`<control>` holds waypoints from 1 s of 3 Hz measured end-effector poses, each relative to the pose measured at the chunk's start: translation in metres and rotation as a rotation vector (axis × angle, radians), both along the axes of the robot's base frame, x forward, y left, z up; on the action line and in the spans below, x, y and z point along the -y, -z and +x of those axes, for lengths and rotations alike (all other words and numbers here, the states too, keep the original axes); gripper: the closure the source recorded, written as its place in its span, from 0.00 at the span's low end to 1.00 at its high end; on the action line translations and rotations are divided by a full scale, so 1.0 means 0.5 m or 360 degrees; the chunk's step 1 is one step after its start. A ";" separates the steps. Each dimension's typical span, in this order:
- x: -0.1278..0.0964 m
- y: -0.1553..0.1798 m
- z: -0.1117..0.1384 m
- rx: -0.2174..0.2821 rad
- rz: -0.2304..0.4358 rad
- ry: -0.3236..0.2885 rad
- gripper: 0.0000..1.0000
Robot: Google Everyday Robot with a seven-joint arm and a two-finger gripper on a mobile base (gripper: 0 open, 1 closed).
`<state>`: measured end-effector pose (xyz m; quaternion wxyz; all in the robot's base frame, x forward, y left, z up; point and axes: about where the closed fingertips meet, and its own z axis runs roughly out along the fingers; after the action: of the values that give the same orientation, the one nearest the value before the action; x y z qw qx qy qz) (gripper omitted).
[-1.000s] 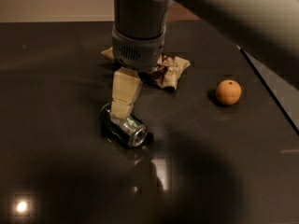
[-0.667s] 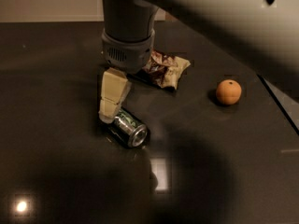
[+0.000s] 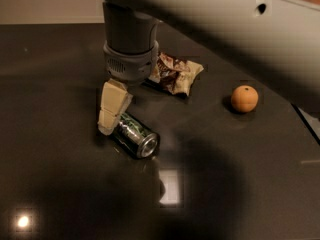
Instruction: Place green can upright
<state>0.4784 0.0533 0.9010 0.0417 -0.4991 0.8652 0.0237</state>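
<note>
The green can (image 3: 134,134) lies on its side on the dark table (image 3: 60,184), its silver top facing the front right. My gripper (image 3: 111,118) hangs from the grey wrist (image 3: 129,59) and comes down at the can's rear left end, touching or just beside it. The can is not lifted.
A brown snack bag (image 3: 176,75) lies just behind the wrist to the right. An orange (image 3: 244,98) sits further right. The table's right edge (image 3: 306,124) runs diagonally. My arm (image 3: 225,29) crosses the top of the view.
My gripper has shifted to the left, from over the can's middle to its rear left end. The can stays on its side in the same place.
</note>
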 end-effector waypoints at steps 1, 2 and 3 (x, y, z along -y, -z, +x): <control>-0.006 0.020 -0.001 -0.0016 -0.0022 0.0046 0.00; -0.007 0.047 -0.002 -0.0035 -0.0051 0.0059 0.00; -0.019 0.071 -0.009 -0.0061 -0.0074 0.0043 0.00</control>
<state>0.4740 0.0627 0.8656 0.0138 -0.4877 0.8728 0.0127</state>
